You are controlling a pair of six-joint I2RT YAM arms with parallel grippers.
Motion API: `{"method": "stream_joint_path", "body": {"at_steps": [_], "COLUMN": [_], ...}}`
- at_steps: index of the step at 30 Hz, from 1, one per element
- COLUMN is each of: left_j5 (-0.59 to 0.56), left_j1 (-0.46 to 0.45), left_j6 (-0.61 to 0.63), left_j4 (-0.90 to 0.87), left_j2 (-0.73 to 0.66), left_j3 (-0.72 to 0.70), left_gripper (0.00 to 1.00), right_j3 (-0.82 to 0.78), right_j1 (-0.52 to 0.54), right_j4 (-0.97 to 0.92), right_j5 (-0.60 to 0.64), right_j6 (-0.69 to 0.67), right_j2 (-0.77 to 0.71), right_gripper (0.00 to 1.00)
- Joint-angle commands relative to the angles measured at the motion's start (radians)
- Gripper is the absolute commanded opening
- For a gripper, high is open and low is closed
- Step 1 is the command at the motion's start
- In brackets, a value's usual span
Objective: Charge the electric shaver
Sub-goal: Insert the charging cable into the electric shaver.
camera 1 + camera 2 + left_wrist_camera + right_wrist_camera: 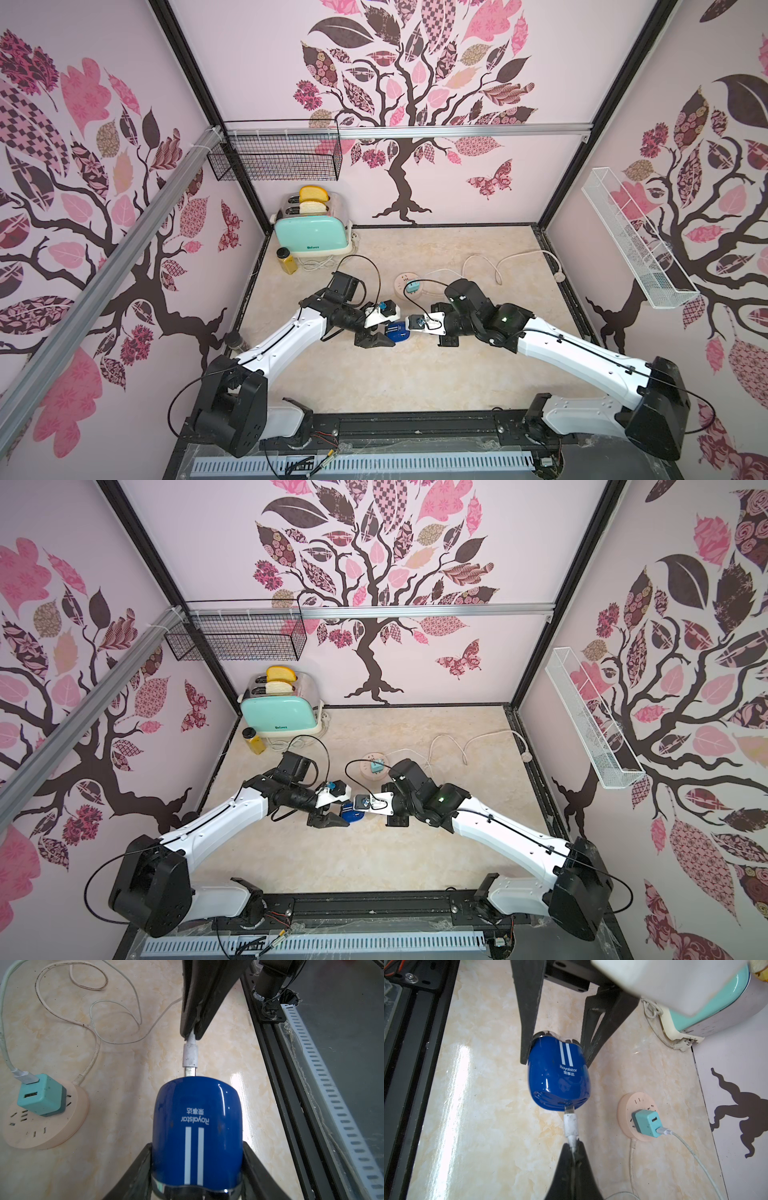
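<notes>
One shaver (197,1105), head toward left gripper (197,1144)

White "Royalstar", with three Chinese signs beside it, on the shaver (197,1105) held in the left gripper (196,1146). Far off, on the toaster (309,230), a tiny blurry word.

Back-left corner: mint-green and chrome two-slot toaster (309,237), two bread slices (313,200) upright in slots | just in front: yellow-filled jar with black lid (286,261) | back wall: black wire-mesh basket (274,157) | right wall: white wire-mesh tray (638,245) | mid-table: round pale-pink power strip (400,283), teal cube adapter (412,288) plugged in.
</notes>
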Motion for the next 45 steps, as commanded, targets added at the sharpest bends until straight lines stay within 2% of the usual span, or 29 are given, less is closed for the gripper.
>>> {"method": "stream_joint_path", "body": {"at_steps": [1,20,31,38,45], "left_j5": [0.038,0.045,0.068,0.075,0.075], "left_j1": [-0.002,-0.002,0.008,0.012,0.010], "left_j6": [-0.001,0.014,-0.015,-0.014,0.007], "left_j4": [0.029,0.013,0.052,0.051,0.019], "left_j2": [-0.008,-0.007,-0.030,-0.028,-0.022], "left_j3": [-0.002,0.010,-0.001,-0.004,0.005], "left_gripper": [0.00,0.00,0.00,0.00,0.00], "right_j3": [0.034,0.011,-0.045,-0.049,-0.016], "right_j1": [0.006,0.004,0.004,0.004,0.004], "right_j4": [-0.011,0.090,0.035,0.041,0.059], "right_j5": [-0.048,-0.064,-0.074,-0.086,-0.047], "right_j6": [0.002,0.094,-0.012,-0.015,-0.018], "right_j2": [-0.002,0.017,-0.025,-0.040,0.005], "right_gripper": [0.00,0.00,0.00,0.00,0.00]}}
